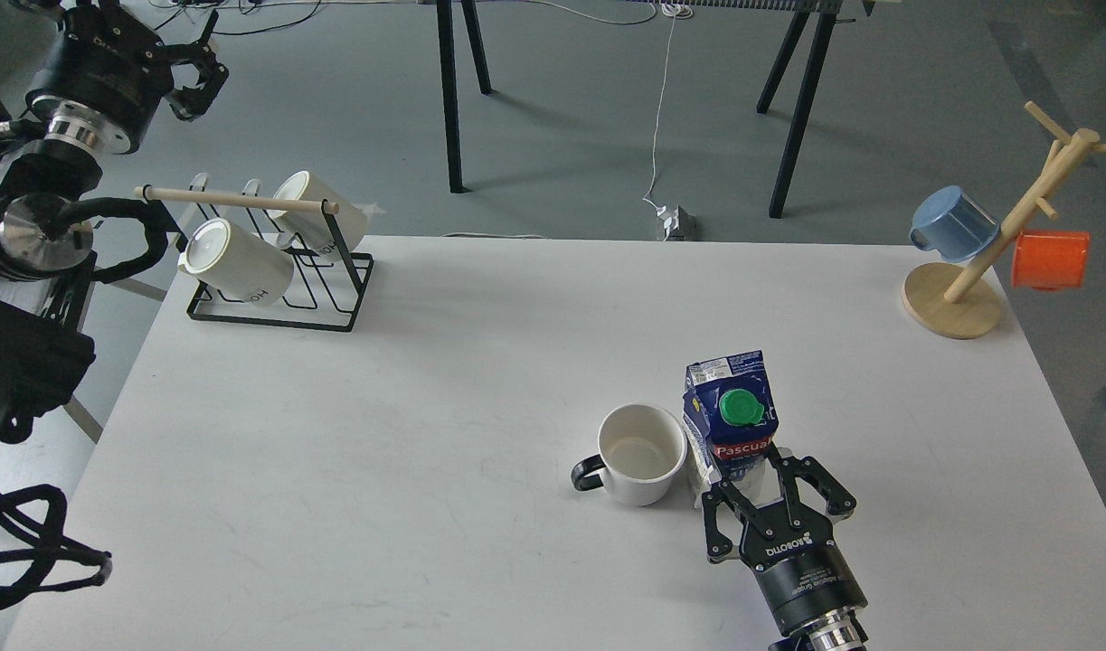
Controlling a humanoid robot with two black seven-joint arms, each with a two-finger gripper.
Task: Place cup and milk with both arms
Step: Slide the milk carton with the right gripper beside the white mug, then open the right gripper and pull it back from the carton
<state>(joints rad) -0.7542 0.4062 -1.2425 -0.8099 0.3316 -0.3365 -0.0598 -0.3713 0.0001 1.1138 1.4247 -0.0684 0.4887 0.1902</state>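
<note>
Both items stand on the table (335, 434), touching: cup (641, 452) left of milk carton (732, 418) | placement looks nearly done, release and retreat left | right fingers (774, 488) closed around carton, apparently holding it | left fingers (195, 77) raised far off, state unclear

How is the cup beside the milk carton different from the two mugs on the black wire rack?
The cup stands upright on the table, mouth up; the rack mugs lie tilted on the rack. The cup's handle is black; the rack mugs carry grey lettering. All three are white.
</note>
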